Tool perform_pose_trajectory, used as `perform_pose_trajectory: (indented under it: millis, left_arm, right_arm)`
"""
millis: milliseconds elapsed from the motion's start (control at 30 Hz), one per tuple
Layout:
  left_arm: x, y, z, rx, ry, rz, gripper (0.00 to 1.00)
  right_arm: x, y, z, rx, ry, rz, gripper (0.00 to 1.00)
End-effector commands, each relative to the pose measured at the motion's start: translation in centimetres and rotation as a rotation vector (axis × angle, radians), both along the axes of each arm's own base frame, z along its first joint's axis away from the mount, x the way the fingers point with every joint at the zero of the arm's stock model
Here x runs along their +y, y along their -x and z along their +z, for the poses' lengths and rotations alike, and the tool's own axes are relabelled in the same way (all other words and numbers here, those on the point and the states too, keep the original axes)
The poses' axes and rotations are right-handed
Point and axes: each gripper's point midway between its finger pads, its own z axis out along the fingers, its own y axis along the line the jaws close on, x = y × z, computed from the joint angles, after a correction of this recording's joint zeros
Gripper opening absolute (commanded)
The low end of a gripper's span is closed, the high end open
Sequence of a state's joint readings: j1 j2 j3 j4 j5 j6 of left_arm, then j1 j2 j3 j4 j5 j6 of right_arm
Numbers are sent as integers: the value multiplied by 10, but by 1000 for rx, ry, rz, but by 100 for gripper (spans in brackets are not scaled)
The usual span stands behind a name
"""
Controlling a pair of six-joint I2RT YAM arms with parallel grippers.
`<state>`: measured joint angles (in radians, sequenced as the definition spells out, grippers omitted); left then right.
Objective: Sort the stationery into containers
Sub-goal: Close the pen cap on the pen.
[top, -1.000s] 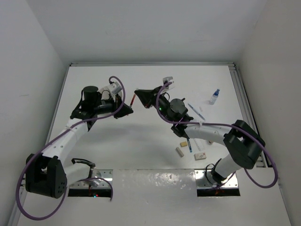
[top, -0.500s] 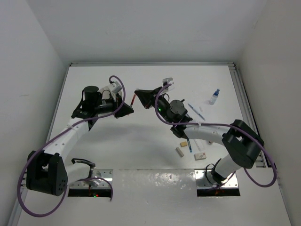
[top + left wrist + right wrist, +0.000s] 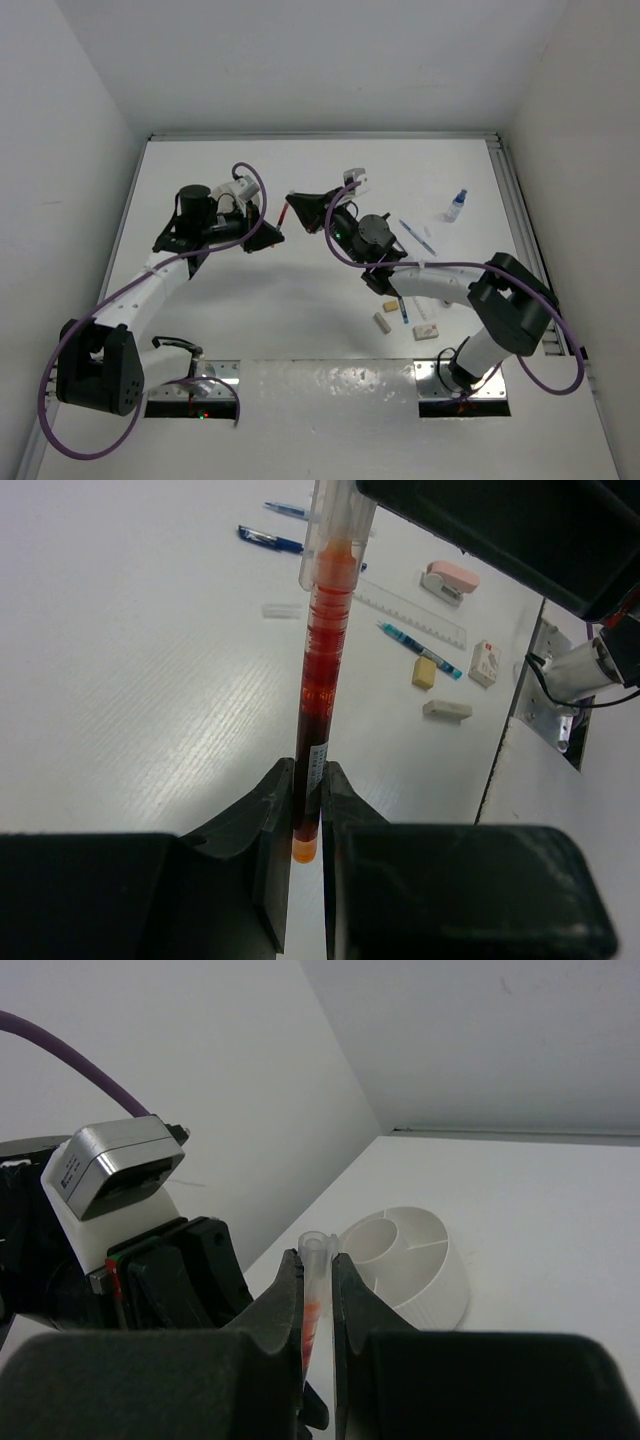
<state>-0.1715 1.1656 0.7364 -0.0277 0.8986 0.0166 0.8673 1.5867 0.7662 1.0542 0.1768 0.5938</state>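
Top external: red pen mostly visible between left tool, right tool.

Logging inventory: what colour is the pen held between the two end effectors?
The pen is red-orange; the left wrist view shows it best.

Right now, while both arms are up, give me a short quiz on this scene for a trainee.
1. True or false: nothing is holding the red pen.
2. Multiple choice: the right tool is shut on A) the pen's clear cap, B) a ruler, C) nothing.
3. Fill in: the pen's other end is clamped in the ____ tool.

Key
1. False: it is held at both ends.
2. A.
3. Left: the left tool grips the end away from the cap.
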Motion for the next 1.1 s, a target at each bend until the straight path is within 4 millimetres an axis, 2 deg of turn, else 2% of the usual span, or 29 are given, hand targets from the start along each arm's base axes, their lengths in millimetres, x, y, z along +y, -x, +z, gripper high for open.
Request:
perform_pose_trajectory:
  millis: [0,500,867,1067]
  left_arm:
    - [7,-44,100,-417,88,82,0]
    - [10,-46,97,-424,75,100,0]
    - [11,-45,96,-421,73,102,0]
    - [14,-48,101,-437,72,121,0]
  right_arm:
    - [26,86,-158,286,409,318,0]
    - [31,99,-177,303,473,376,0]
    - [33,103,-178,296,493,396,0]
    - [31,108,-186,300,514,408,0]
